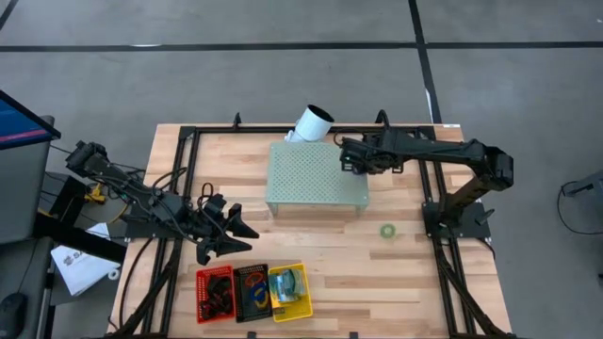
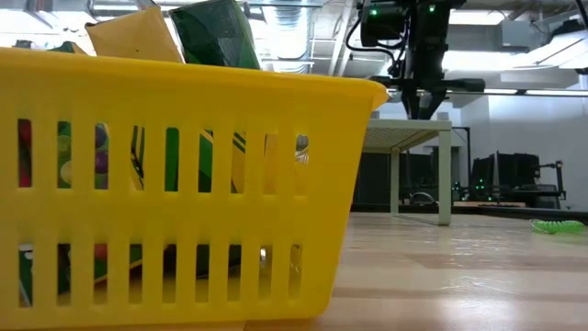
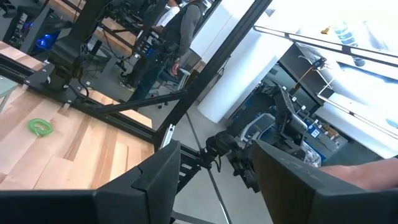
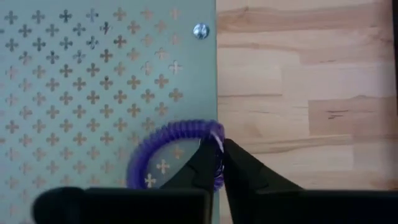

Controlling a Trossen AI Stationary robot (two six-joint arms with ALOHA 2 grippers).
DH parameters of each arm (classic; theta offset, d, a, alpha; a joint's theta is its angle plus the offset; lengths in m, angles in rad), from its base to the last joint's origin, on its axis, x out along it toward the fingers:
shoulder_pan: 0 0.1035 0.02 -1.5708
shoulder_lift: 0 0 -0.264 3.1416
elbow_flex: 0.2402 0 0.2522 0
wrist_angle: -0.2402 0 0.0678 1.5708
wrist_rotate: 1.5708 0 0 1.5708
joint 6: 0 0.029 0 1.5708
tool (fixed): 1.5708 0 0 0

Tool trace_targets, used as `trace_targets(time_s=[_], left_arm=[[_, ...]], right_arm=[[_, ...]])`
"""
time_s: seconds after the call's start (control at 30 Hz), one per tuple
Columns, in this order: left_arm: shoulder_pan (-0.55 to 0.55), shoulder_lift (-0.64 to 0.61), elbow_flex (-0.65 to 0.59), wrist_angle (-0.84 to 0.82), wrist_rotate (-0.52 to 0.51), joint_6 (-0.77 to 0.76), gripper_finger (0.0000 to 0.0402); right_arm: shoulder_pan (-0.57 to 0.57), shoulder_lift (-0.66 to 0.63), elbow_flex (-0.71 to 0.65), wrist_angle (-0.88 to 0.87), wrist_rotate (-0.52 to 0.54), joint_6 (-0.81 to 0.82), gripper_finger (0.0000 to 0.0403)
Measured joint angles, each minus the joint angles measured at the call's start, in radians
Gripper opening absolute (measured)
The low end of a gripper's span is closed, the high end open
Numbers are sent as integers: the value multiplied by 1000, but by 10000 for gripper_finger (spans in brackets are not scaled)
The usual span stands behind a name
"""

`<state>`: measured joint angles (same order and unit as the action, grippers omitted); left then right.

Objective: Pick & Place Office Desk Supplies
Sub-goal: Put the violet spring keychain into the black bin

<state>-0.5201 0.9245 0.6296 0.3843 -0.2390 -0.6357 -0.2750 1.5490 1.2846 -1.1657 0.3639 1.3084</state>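
Three small slotted plastic baskets — red, black, yellow — are seen at the bench's near edge. One purple coiled loop lies flat on the pale green perforated stand; the right tool is pinched shut on its rim. One green loop lies apart. The left tool is held partly open — empty.

Even overhead light; yellow basket blurred up close; window glare in left wrist view.
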Motion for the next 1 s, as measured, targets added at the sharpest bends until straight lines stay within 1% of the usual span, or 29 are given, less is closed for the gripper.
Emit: trace_targets(time_s=[0.13,0.23,0.37,0.5,0.63,0.77,0.87,1.0], left_arm=[[0,0,0,0,0,0,195],[0,0,0,-1,0,0,195],[0,0,0,-1,0,0,195],[0,0,0,-2,0,0,195],[1,0,0,-8,-2,1,195],[30,10,0,-11,-19,3,195],[66,28,0,11,-52,3,202],[114,85,0,129,-51,30,214]], right_arm=[[14,0,1,-1,8,17,6],[49,-11,13,0,21,35,4],[142,-60,63,3,90,84,2],[284,-126,119,28,174,133,1],[453,-170,158,148,240,150,1],[601,-169,188,325,321,157,0],[678,-127,211,458,365,132,0],[723,-43,272,535,397,129,0]])
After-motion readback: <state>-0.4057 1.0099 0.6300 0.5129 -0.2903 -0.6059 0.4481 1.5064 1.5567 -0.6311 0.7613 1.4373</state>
